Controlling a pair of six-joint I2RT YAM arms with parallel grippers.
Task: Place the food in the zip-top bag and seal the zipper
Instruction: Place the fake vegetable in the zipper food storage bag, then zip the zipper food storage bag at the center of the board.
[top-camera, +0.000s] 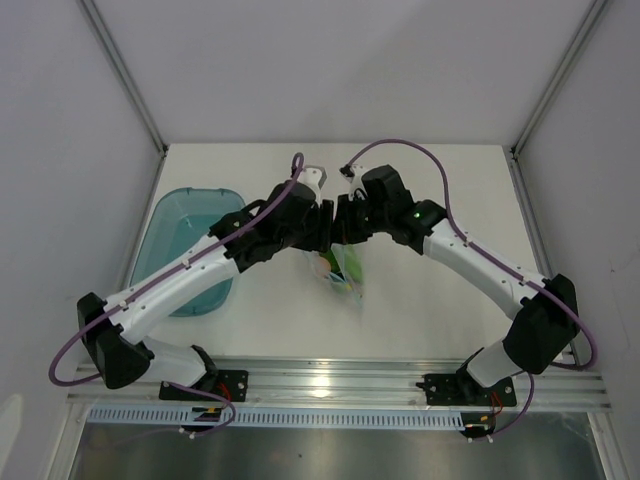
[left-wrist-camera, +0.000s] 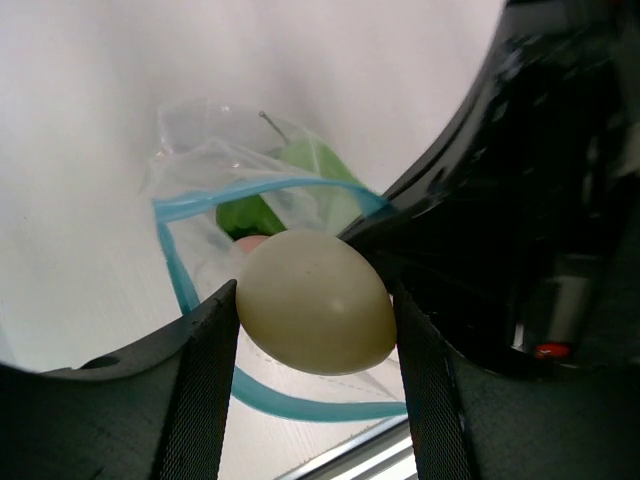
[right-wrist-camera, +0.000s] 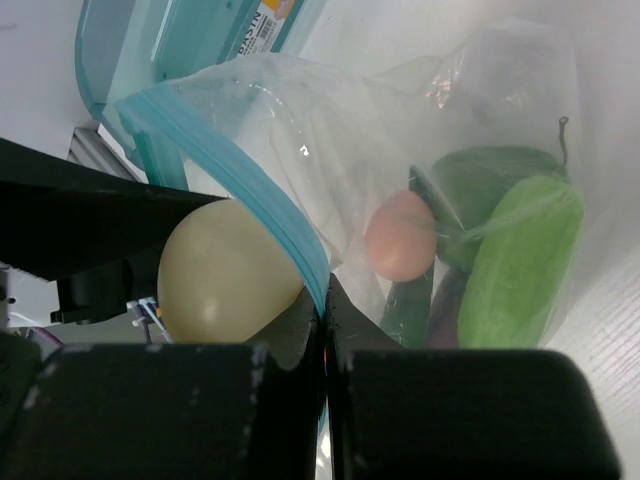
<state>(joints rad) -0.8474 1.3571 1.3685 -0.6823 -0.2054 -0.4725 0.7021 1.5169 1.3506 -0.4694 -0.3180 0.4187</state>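
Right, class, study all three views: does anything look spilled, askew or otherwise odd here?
Nothing stands out. The left pincer holds a pale egg-shaped piece at the mouth of the bag, the right pincer pinches the zipper, and the green pieces lie inside.

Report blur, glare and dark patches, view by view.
Left wrist: the cream egg is sharp, and the black housing beside it is murky. Right wrist: its own fingers blur black, and glare flecks the zip-top bag. Top external: evenly lit, faint shadows.

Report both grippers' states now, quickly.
Left gripper: holding a pale egg-shaped food piece.
Right gripper: shut on the zipper of the zip-top bag.
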